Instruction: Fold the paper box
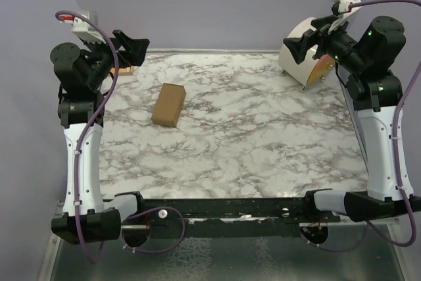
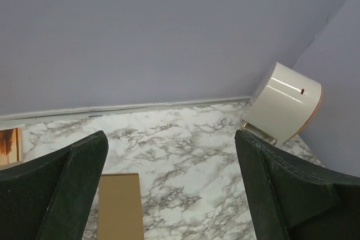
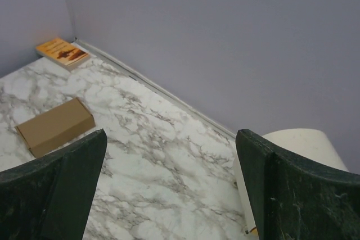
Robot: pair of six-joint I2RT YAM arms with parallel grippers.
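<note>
The paper box (image 1: 169, 104) is a small closed oblong carton of plain brown cardboard lying flat on the marble table, left of centre. It also shows in the left wrist view (image 2: 120, 206) and the right wrist view (image 3: 55, 126). My left gripper (image 1: 135, 49) is raised at the far left, well behind the box, open and empty. My right gripper (image 1: 308, 44) is raised at the far right corner, open and empty, far from the box.
A big white cylinder (image 1: 301, 52) lies on its side in the far right corner, close under the right gripper. A small orange printed packet (image 1: 123, 70) lies at the far left by the wall. Lilac walls enclose the table (image 1: 263, 136).
</note>
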